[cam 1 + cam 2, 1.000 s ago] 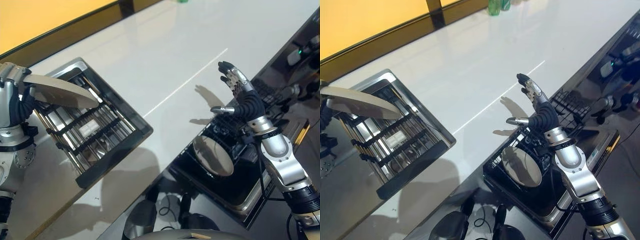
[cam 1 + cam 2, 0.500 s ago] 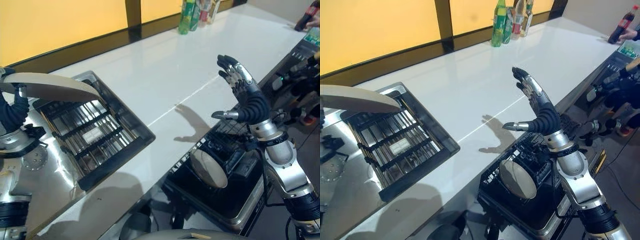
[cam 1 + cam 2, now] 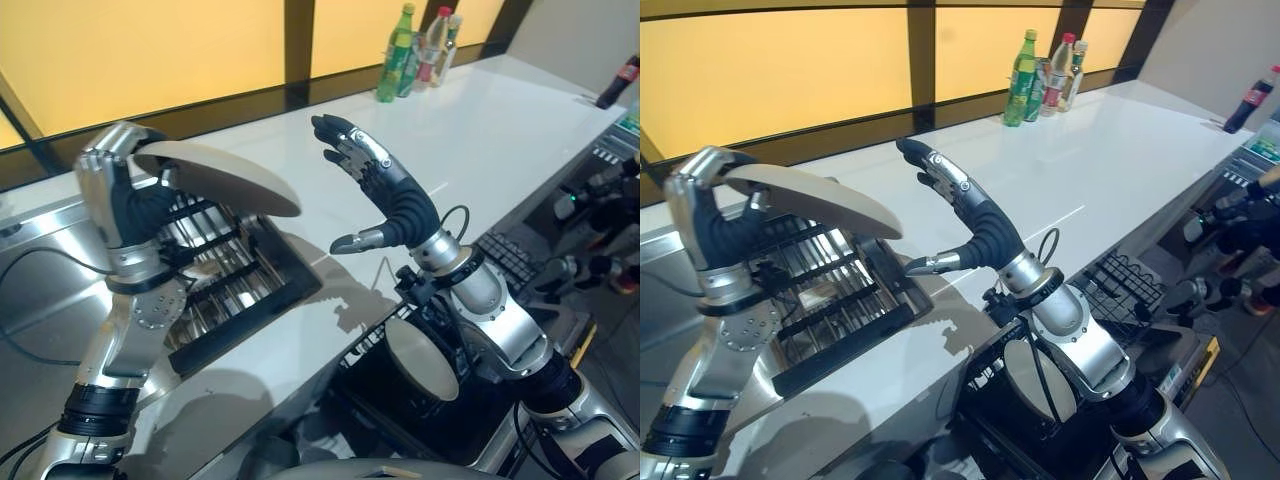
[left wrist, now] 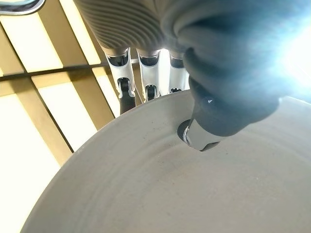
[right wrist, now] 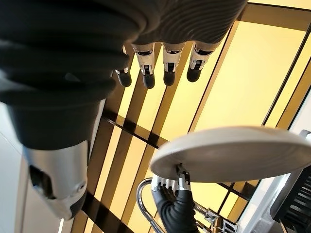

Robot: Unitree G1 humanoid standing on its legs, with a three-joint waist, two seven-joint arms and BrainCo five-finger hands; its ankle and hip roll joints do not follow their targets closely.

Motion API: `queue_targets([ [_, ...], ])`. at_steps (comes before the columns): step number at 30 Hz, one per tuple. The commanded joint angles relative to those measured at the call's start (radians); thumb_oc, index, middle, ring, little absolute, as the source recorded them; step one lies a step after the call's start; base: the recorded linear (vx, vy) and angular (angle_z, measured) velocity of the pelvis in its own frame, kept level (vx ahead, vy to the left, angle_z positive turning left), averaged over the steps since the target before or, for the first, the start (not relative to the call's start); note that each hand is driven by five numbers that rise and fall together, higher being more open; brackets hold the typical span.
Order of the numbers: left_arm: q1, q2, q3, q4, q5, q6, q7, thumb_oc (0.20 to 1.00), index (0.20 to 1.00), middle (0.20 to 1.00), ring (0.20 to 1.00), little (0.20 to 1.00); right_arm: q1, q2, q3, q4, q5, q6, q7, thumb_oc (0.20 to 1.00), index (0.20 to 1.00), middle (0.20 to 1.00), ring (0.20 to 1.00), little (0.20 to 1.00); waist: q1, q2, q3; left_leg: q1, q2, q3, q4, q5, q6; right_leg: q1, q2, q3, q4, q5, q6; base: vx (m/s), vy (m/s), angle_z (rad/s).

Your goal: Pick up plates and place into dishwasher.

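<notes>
Above sink rack, at 10 o'clock: left hand pinched plate, now raised clear. Right hand, fingers spread, had swung in beside it — handover toward dishwasher rack at 5 o'clock looked imminent.

- You see the plate, a pale grey-white dish with faint concentric rings, spreading from the centre out to 6 o'clock and 3 o'clock.
- Your left hand comes in from 12 to 2 o'clock under its dark ribbed cover.
- Its thumb presses on the plate's face near the rim.
- Its fingers reach behind the plate's rim at 12 o'clock, pinching the plate.
- Yellow panels with dark bars lie behind, from 9 to 11 o'clock.
</notes>
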Motion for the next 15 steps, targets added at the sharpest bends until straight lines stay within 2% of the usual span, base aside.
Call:
queue_targets([
  [1,-0.086,-0.016,-0.045,-0.023,-0.024,0.003,-0.029,0.200,0.200,0.200,0.200,0.200,-0.059,0.035,0.064,-0.055,0.017,0.055,-0.034,1.000,1.000,1.000,1.000,1.000,0.037,0.035,-0.083,0.030,0.008,-0.036,-0.095,0.024,0.001,0.010,-0.052,-0.012,0.127,-0.107,0.073,-0.05,-0.039,0.25],
  [5,-0.099,-0.031,-0.087,-0.043,-0.048,0.015,-0.051,0.200,0.200,0.200,0.200,0.200,-0.080,0.072,0.128,-0.050,-0.087,0.067,-0.092,1.000,1.000,1.000,1.000,1.000,0.057,0.034,-0.080,0.027,0.001,-0.052,-0.091,0.027,0.001,0.017,-0.054,-0.034,0.127,-0.104,0.072,-0.04,-0.055,0.21],
  [6,-0.101,-0.034,-0.093,-0.045,-0.053,0.017,-0.053,0.200,0.200,0.200,0.200,0.200,-0.090,0.077,0.133,-0.045,-0.170,0.061,-0.141,1.000,1.000,1.000,1.000,1.000,0.061,0.034,-0.079,0.026,0.000,-0.055,-0.091,0.028,0.001,0.019,-0.054,-0.037,0.126,-0.103,0.071,-0.03,-0.046,0.26],
  [7,-0.101,-0.033,-0.102,-0.045,-0.067,0.023,-0.052,0.200,0.200,0.200,0.200,0.200,-0.107,0.077,0.133,-0.033,-0.344,0.046,-0.211,1.000,1.000,1.000,1.000,1.000,0.065,0.035,-0.081,0.026,-0.002,-0.058,-0.090,0.029,0.001,0.020,-0.053,-0.042,0.124,-0.101,0.071,-0.02,-0.031,0.21],
  [8,-0.098,-0.034,-0.104,-0.043,-0.077,0.026,-0.051,0.200,0.200,0.200,0.200,0.200,-0.128,0.075,0.131,-0.024,-0.389,0.059,-0.216,1.000,1.000,1.000,1.000,1.000,0.067,0.036,-0.083,0.026,-0.003,-0.061,-0.090,0.028,0.002,0.021,-0.052,-0.041,0.121,-0.100,0.071,-0.02,-0.024,0.11],
  [12,-0.076,-0.031,-0.106,-0.057,-0.097,0.036,-0.073,0.200,0.200,0.200,0.200,0.200,-0.141,0.057,0.122,-0.035,-0.308,0.105,-0.173,1.000,1.000,1.000,1.000,1.000,0.071,0.040,-0.080,0.023,-0.005,-0.064,-0.088,0.026,0.003,0.021,-0.052,-0.039,0.117,-0.096,0.072,-0.03,-0.013,0.03],
  [15,-0.075,-0.031,-0.116,-0.058,-0.111,0.040,-0.081,0.200,0.200,0.200,0.200,0.200,-0.133,0.042,0.155,-0.054,-0.200,0.183,-0.111,1.000,1.000,1.000,1.000,1.000,0.069,0.038,-0.078,0.022,-0.009,-0.064,-0.089,0.027,0.007,0.018,-0.054,-0.036,0.120,-0.093,0.074,0.00,0.000,0.00],
])
